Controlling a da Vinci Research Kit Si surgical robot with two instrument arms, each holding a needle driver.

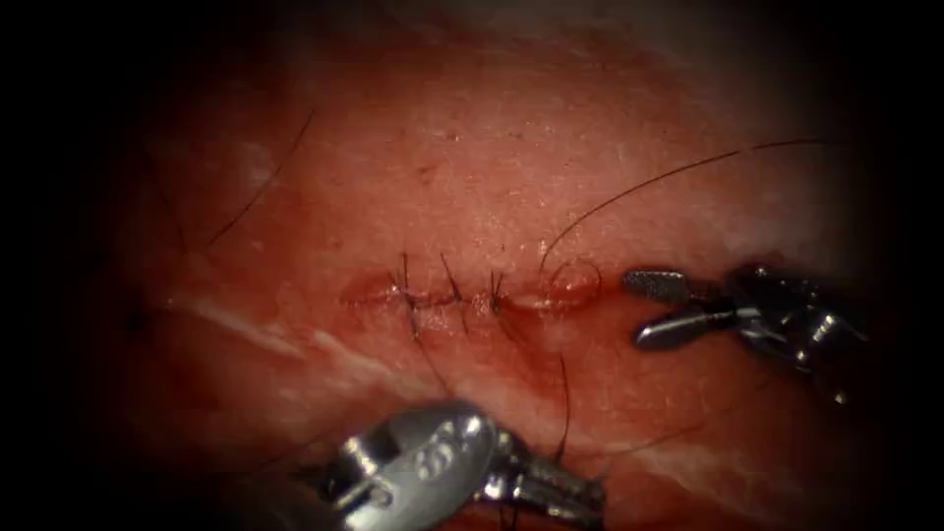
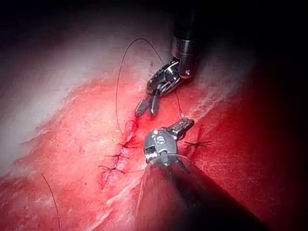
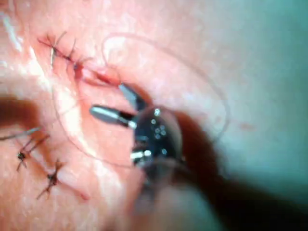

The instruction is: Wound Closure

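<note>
Right tool (image 1: pixel 654 313) jaws apart, empty, right of the cut (image 1: pixel 472 295); left tool (image 1: pixel 580 492) near, gripping needle

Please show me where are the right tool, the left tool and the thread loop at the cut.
right tool (image 1: pixel 657 307): endoscope view, between its open jaws.
left tool (image 1: pixel 565 492): endoscope view, at its tip.
thread loop (image 1: pixel 574 264): endoscope view, on its upper arc.

your tissue (image 1: pixel 472 167) lies flat, pink-red and wet with red fluid (image 1: pixel 551 379). the cut (image 1: pixel 472 295) runs horizontally; three dark stitches (image 1: pixel 447 290) cross its left and middle, the right end still gapes slightly. thread (image 1: pixel 669 177) arcs from a small loop at that end toward the right.
</note>
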